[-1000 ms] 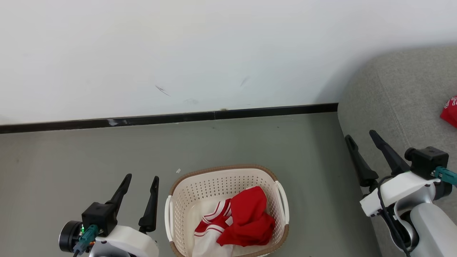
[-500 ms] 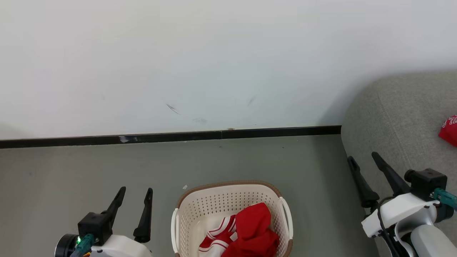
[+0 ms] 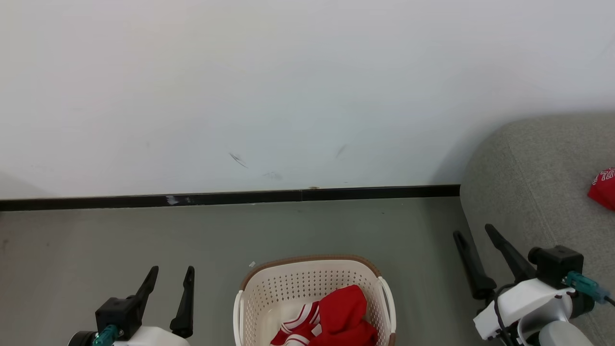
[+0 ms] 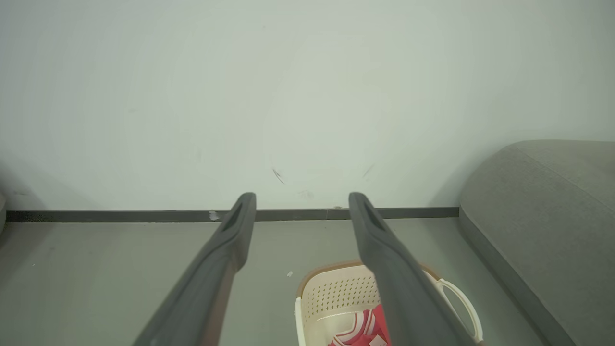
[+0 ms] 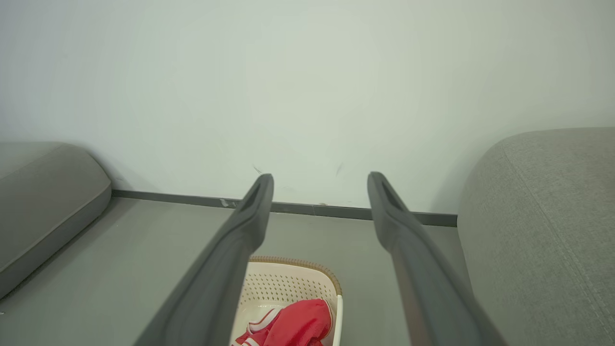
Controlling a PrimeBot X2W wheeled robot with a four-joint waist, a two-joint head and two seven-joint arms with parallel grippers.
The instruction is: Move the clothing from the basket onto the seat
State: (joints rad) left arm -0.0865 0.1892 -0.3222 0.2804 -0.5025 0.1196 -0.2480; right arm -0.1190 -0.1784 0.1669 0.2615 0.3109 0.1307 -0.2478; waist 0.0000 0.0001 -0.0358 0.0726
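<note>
The left gripper [image 3: 172,271] hangs just left of the basket [image 3: 307,262] and apart from it. Its two long dark fingers are spread wide with nothing between them. The right gripper [image 3: 473,231] hangs well to the right of the basket, by the edge of the seat, its fingers likewise wide apart and empty.

The clothing [image 3: 343,317] lies inside the basket, heaped toward its right side. It is soft bright red fabric in loose folds, and a piece with white stripes is tucked at the left of the heap. The head view's edge cuts off the near part of the heap, so how many pieces lie there is hard to say. The basket is cream-white plastic with walls pierced by rows of small holes. Its rim is brown and rounded, and white loop handles [image 3: 391,307] stand at its sides.

It stands on a smooth grey-green floor [image 3: 96,235]. To the right of the basket rises the seat [image 3: 528,182], large and grey, of coarse woven cloth, with a rounded corner and a stitched seam along it. On the seat, far right of the basket, lies a red garment [image 3: 603,188] with white lettering, partly cut by the view's edge. In the right wrist view a second grey cushion [image 5: 43,192] lies far to the left of the basket.

Behind the basket a dark skirting [image 3: 240,197] runs along the foot of a plain white wall [image 3: 288,86], which bears a few faint scuffs.
</note>
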